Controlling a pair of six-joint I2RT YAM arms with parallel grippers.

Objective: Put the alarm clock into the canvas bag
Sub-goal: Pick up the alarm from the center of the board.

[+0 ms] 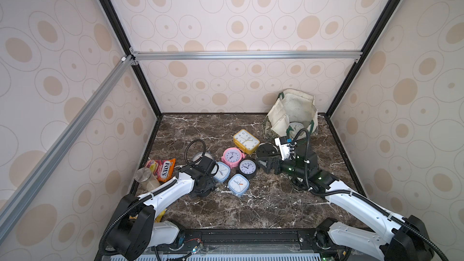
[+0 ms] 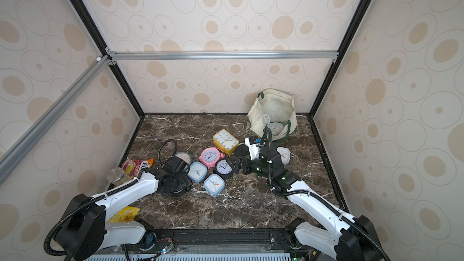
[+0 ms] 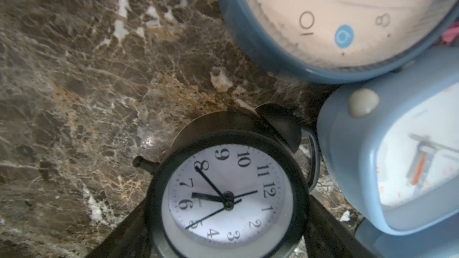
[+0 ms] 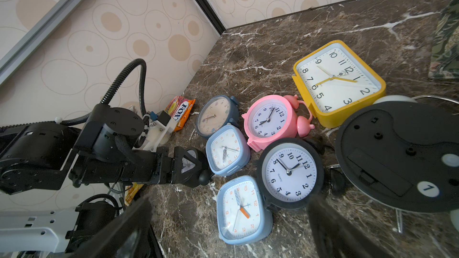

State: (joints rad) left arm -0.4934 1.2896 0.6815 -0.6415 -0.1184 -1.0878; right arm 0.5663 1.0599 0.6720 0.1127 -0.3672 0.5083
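Left fingers flanked the small black twin-bell alarm clock, grip unclear; right fingers gaped. A square squeeze seemed wise before the two-o'clock off-white canvas bag.

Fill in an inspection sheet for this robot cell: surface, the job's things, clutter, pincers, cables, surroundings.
Surface: dark marbled tabletop, veined white.
Job's things: canvas bag sits open at the far right, with a pale clock inside; yellow clock, pink clock and several more lie grouped mid-table.
Clutter: sweets packet and lidded jar at the left edge.
Pincers: left pincer straddles a small black clock, grip uncertain; right pincer open, empty.
Cables: black conduit loops over each wrist.
Surroundings: patterned walls, aluminium frame.
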